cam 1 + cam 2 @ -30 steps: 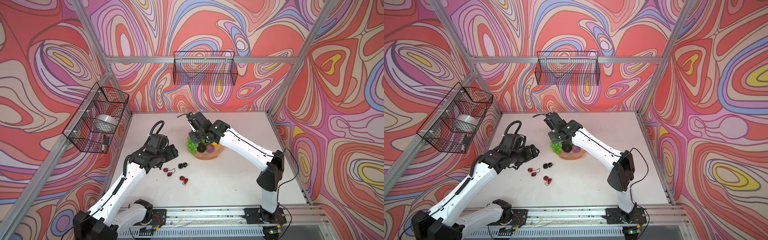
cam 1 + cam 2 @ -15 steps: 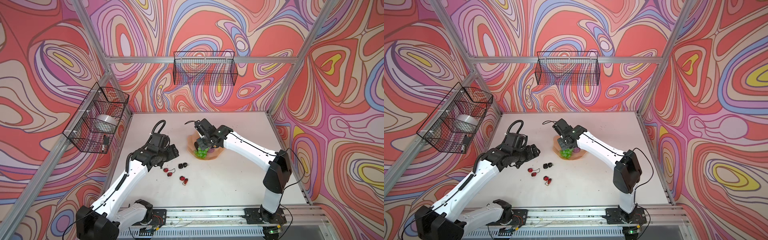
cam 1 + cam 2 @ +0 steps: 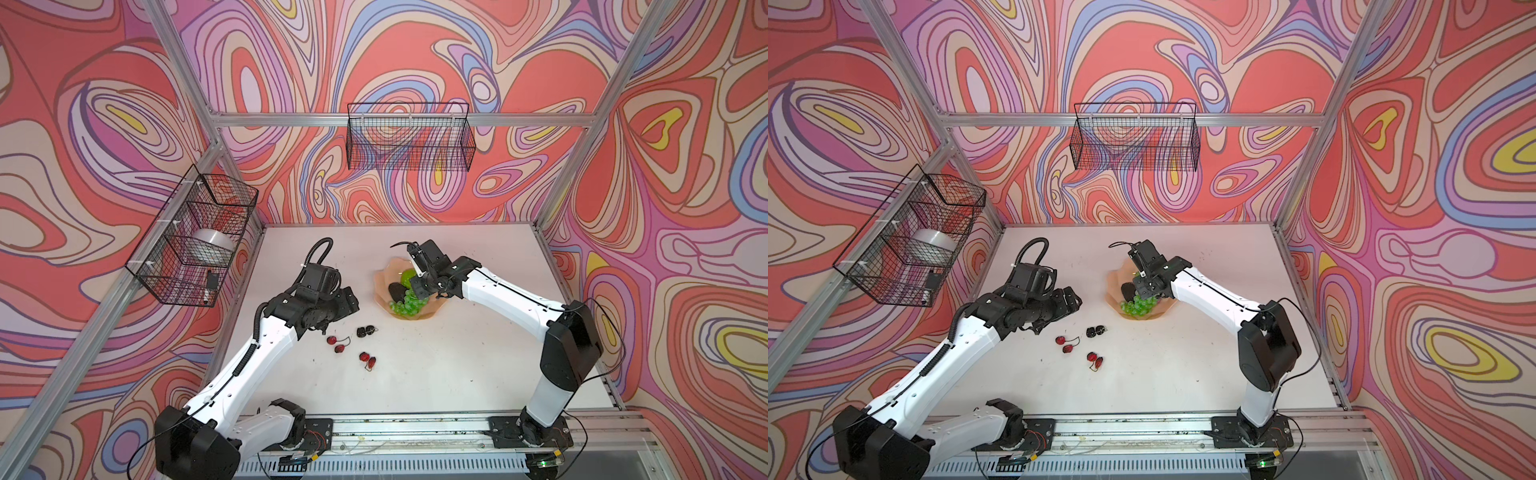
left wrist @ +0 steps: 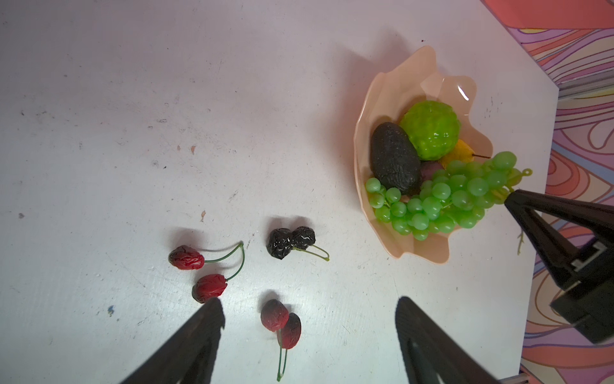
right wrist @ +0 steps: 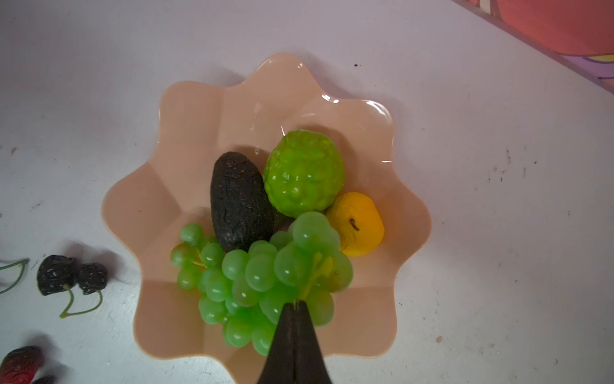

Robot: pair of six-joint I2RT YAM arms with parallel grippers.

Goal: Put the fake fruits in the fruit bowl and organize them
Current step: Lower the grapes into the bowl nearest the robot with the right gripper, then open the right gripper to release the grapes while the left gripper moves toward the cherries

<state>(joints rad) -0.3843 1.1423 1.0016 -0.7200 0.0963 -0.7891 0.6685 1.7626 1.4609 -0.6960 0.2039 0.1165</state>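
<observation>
Glossy green grape bunch (image 5: 262, 272), pinched in right fingers (image 5: 294, 335), drapes into peach bowl (image 5: 186, 133); left fingers (image 4: 196, 335) wide.

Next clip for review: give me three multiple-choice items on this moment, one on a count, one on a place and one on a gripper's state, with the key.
1. How many cherry pairs lie on the table? A one; B two; C three.
2. Where is the dark avocado? A on the table; B in the fruit bowl; C under an upturned cup.
3. The right gripper is: A open, holding nothing; B shut on the grape bunch by its stem; C shut on a banana.
Key: 1 C, two red pairs and one black pair show in the left wrist view. 2 B, it lies beside the bumpy green ball inside the bowl. 3 B, the closed tips pinch the stem in the right wrist view.
</observation>
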